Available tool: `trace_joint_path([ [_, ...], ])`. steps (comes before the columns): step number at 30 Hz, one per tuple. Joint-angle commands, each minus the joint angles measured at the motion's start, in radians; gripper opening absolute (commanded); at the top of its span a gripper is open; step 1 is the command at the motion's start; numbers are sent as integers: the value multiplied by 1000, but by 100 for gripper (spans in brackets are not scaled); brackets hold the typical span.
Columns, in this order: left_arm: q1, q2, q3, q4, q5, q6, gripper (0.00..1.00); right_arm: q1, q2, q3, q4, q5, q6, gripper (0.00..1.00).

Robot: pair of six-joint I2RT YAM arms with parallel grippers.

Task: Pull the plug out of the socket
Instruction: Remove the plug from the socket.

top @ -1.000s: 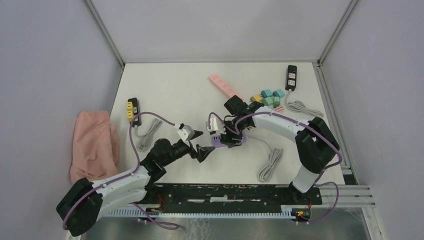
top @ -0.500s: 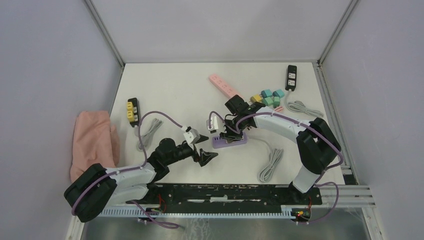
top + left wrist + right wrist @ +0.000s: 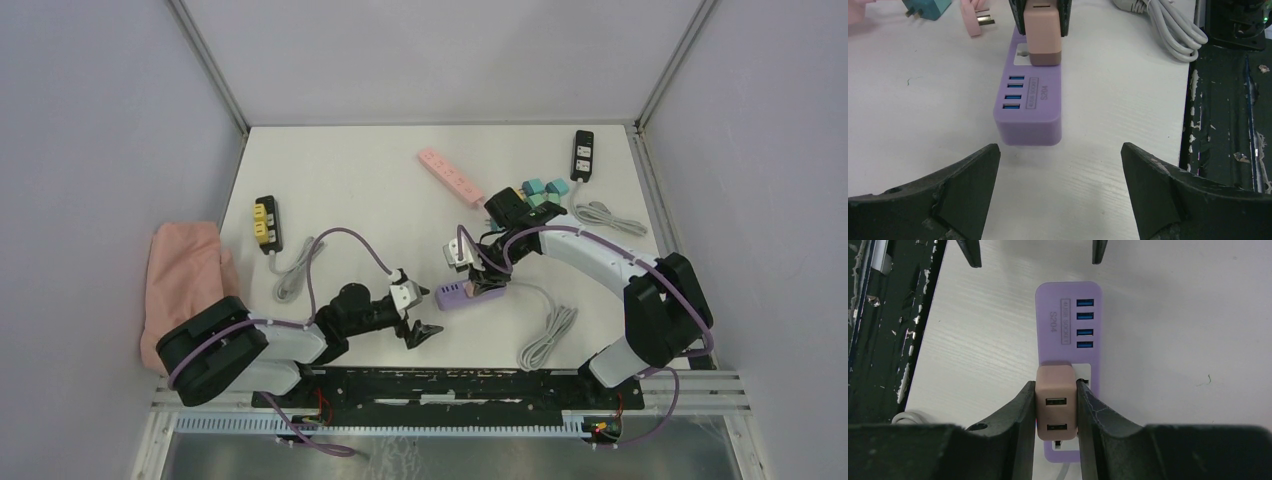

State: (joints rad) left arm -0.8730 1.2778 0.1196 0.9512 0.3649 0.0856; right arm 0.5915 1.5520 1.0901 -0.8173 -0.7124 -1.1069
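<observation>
A purple power strip (image 3: 458, 293) with blue USB ports hangs from the gripped plug just above the white table; it also shows in the left wrist view (image 3: 1029, 107) and the right wrist view (image 3: 1068, 320). A tan-pink plug (image 3: 1056, 405) stands on its white outlet, also seen from the left wrist (image 3: 1044, 35). My right gripper (image 3: 1056, 385) is shut on the plug from above, at the strip's far end (image 3: 482, 272). My left gripper (image 3: 1059, 147) is open and empty, low over the table just short of the strip's near end (image 3: 422, 313), with the strip outside its fingers.
A coiled white cable (image 3: 548, 335) lies right of the strip, and also shows from the left wrist (image 3: 1168, 30). A pink strip (image 3: 452, 177), teal and yellow plugs (image 3: 535, 195), two black strips (image 3: 583, 155) (image 3: 265, 218) and a pink cloth (image 3: 190, 285) lie around. The black base rail (image 3: 1228, 100) is near.
My right gripper has lifted the plug and purple strip and carried them to the right and nearer the table's front. My left gripper has dropped lower and followed, staying open short of the strip.
</observation>
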Motion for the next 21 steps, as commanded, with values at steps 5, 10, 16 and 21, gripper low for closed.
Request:
trace_joint_path([
  [5,-36,67,39,147,-64,87,97,-12,-32,-8,-85,-109,-147,0],
  [10,-61,83,40,153,-91,99,97,-12,-26,-7,-101,-122,-174,0],
  [16,-78,118,46,180,-107,100,97,-13,-27,-3,-109,-136,-185,0],
  [21,-96,165,62,212,-112,102,96,-13,-26,-3,-110,-139,-187,0],
])
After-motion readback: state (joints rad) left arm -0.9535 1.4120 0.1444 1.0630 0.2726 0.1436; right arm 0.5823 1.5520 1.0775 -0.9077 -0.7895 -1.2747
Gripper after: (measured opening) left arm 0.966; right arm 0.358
